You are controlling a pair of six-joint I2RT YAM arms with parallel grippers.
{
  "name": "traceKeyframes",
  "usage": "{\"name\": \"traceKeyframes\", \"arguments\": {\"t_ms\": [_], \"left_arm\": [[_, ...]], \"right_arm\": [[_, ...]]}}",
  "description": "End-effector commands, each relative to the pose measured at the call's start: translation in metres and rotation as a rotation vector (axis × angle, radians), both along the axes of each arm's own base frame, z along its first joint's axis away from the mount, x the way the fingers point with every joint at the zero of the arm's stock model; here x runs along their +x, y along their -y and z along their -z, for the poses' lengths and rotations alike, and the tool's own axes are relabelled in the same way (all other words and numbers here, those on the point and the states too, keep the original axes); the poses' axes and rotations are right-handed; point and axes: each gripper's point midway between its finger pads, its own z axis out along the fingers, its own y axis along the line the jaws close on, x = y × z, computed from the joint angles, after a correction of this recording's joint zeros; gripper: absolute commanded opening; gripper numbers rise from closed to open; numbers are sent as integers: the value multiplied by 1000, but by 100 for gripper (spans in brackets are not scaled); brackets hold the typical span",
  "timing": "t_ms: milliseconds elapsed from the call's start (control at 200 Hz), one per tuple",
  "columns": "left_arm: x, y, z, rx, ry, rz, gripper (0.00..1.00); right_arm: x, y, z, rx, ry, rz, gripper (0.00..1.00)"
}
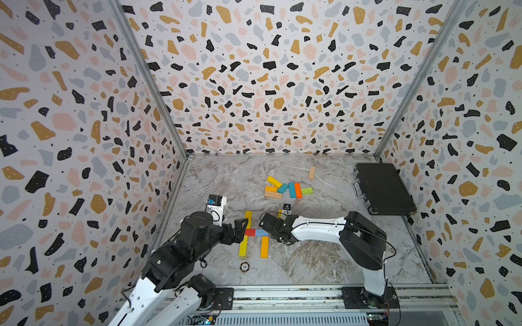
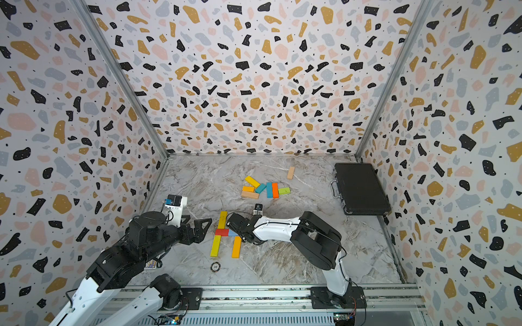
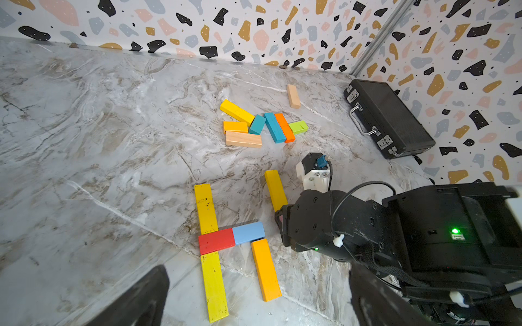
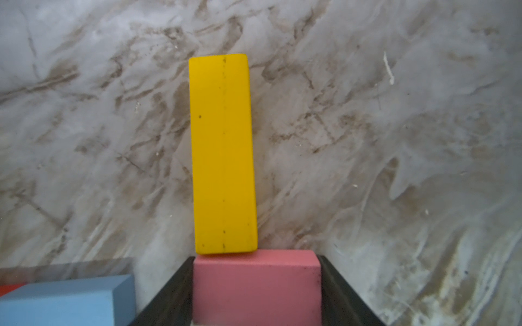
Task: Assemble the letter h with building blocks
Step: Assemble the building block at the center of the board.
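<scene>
Right gripper (image 4: 255, 259) clamps the pink block (image 4: 257, 285) at 3 o'clock of the blue block (image 1: 261, 232); yellow block (image 4: 223, 152) touches it, long axis toward 12 o'clock. Left gripper (image 2: 202, 231) gapes wide

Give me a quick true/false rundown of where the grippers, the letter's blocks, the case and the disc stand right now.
1. The right gripper has a pink block between its fingers. True.
2. The left gripper holds a block. False: it is open and empty.
3. A red block and a light blue block lie end to end as the crossbar. True.
4. The black case stands open. False: it lies shut at the far right.
5. The round disc lies on top of the case. False: it lies on the tabletop, nearer the robot than the blocks.
</scene>
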Motion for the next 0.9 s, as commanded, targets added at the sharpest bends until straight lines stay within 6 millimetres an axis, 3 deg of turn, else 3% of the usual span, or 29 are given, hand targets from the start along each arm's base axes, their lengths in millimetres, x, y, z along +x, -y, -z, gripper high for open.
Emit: {"name": "traceKeyframes", "arguments": {"t_ms": [0,335,526,656,781,896], "left_arm": [[4,3,-3,-13,18,4,99],[4,3,-3,-12,15,5,99],[4,4,-2,-10,12,6,99],[4,4,-2,-11,10,8,99],[4,4,-2,-10,13,9,99],[4,3,-2,-4,13,6,99]], "right_arm": [[0,11,8,-53,-14,11,68],[4,9,4,-50,6,-7,79],[12,5,-11,-42,64,-37,81],[23,5,-37,-51,138,-65,84],[33,2,-84,-42,235,-111,85],[27,3,-114,19,266,-169,83]]}}
